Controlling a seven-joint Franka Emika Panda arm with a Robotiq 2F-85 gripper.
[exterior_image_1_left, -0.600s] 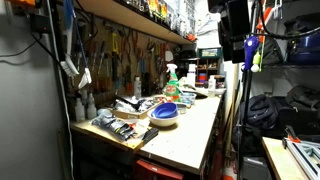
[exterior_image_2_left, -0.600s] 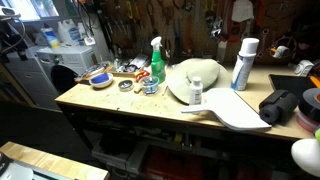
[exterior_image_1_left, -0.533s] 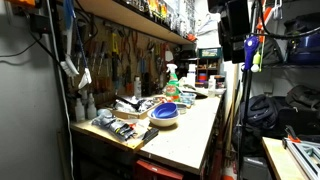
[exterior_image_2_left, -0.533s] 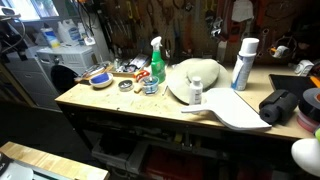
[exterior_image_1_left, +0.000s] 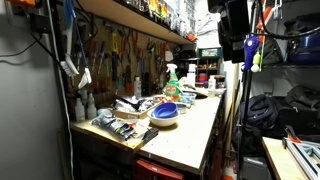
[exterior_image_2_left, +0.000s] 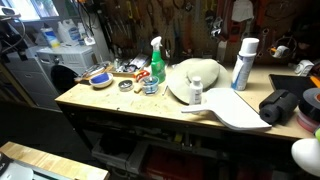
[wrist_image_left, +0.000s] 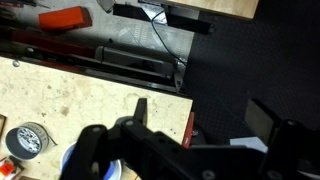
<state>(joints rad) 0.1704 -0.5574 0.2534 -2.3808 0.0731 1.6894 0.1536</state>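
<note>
My gripper (wrist_image_left: 200, 115) is open and empty; its two dark fingers frame the end edge of the wooden workbench (wrist_image_left: 90, 95), high above it. Below the left finger lie a blue bowl (wrist_image_left: 72, 162) and a grey tin (wrist_image_left: 25, 140). In an exterior view the arm (exterior_image_1_left: 235, 30) hangs high over the bench's edge, well above the blue bowl. The bowl (exterior_image_2_left: 97, 75) also shows at the bench's far end, near a green spray bottle (exterior_image_2_left: 157, 60).
The bench (exterior_image_2_left: 120, 105) carries a white hat (exterior_image_2_left: 195, 80), a white spray can (exterior_image_2_left: 243, 63), a white board with a handle and a black cloth (exterior_image_2_left: 280, 105). Tools hang on the wall (exterior_image_1_left: 125, 55). A dark mat (wrist_image_left: 240, 60) and an orange tool (wrist_image_left: 62, 18) lie below the bench.
</note>
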